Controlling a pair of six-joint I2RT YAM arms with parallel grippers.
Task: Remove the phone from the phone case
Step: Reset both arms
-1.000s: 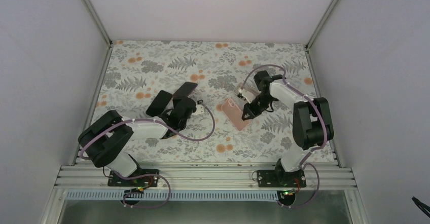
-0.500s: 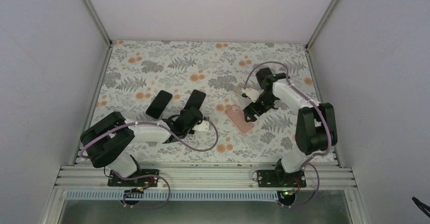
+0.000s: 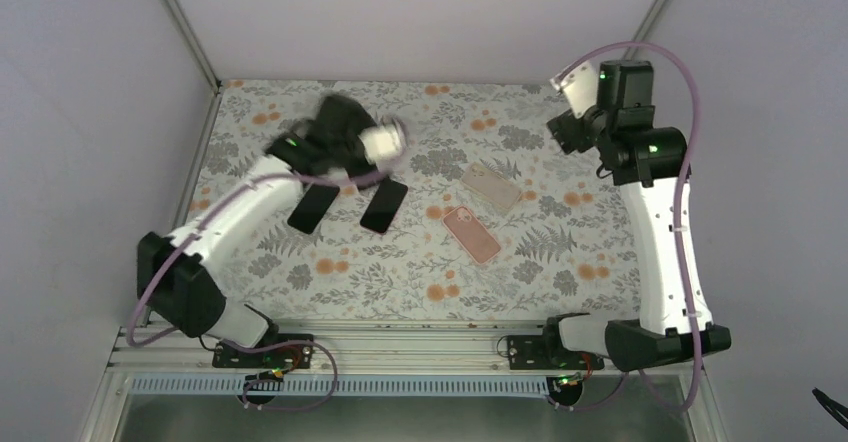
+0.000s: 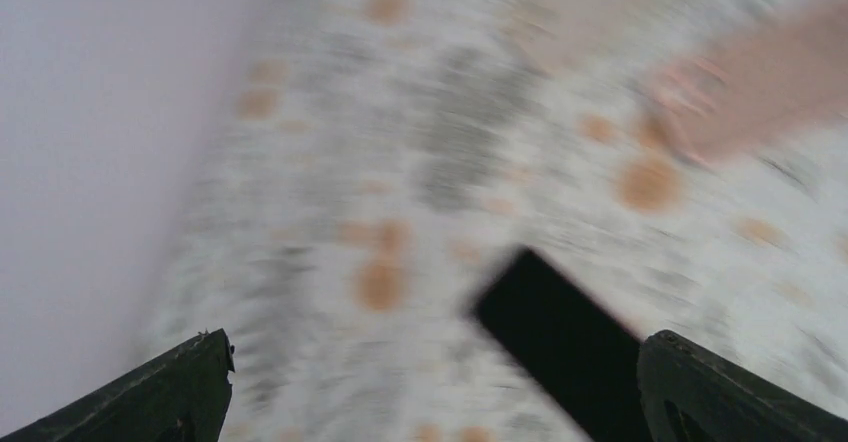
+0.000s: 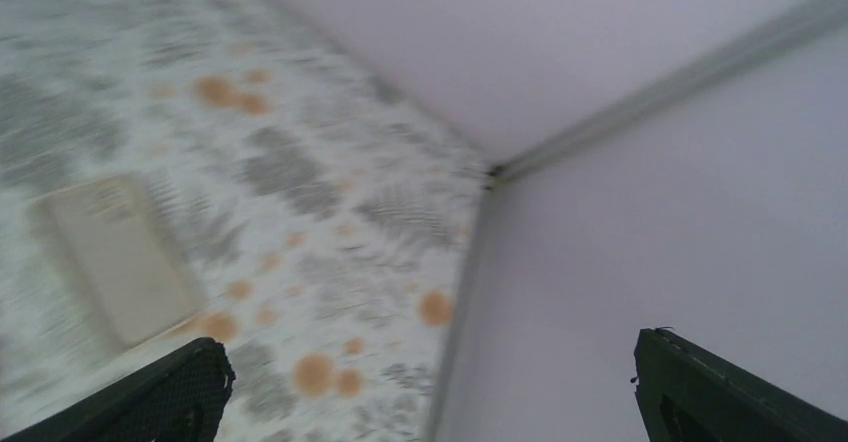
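left gripper (image 4: 437, 337): released. we see both fingers wide apart at the lower corners of the left wrist view, with nothing held between them.
right gripper (image 5: 430, 337): released. its fingers stand just as wide in the right wrist view, and nothing is held.
left arm (image 3: 240, 202): reaches over the far left part of the table. its wrist is blurred and raised above the two black slabs.
right arm (image 3: 655, 222): stands upright at the right side, wrist high near the far right corner, well apart from everything on the table.
pink phone (image 3: 472, 234) case: lies flat on the floral table cover (image 3: 400, 282), a little right of centre, with a small round mark near its far corner. no gripper touches it.
beige phone case (image 3: 491, 187): lies flat just beyond the pink phone case, with a narrow strip of cover between them. in the right wrist view we see it as a pale rectangle at the left.
left black slab (image 3: 313, 207): lies flat, left of centre, under the left arm.
right black slab (image 3: 384, 205): lies flat beside the left one, not touching it. we cannot tell which of the two is a phone and which a case.
left wrist view: heavily blurred. we make out one black slab between the fingers and a pink shape at upper right.
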